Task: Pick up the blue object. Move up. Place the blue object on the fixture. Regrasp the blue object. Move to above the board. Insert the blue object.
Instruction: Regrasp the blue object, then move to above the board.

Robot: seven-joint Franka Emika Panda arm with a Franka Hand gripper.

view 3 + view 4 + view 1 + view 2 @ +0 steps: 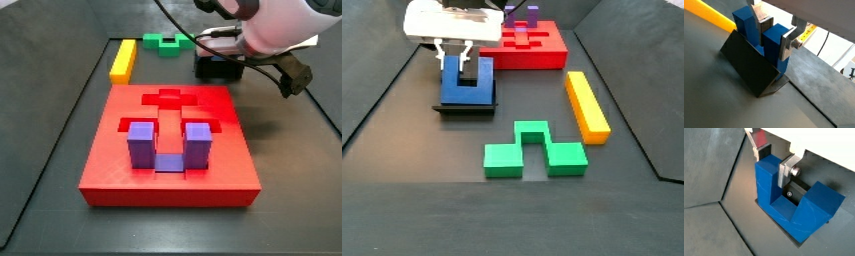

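Pincer (pixel 460 67) gripping blue object (pixel 465 76) prong, on fixture (pixel 466 103), floor edge near

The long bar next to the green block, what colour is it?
Yellow. The bar shows best in a side view, far from the gripper.

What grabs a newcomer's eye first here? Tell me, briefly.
The gripper with its fingers astride one prong of the blue object, which stands on the fixture on the dark floor. Beyond it lies the big red board with a purple U-shaped block seated in it.
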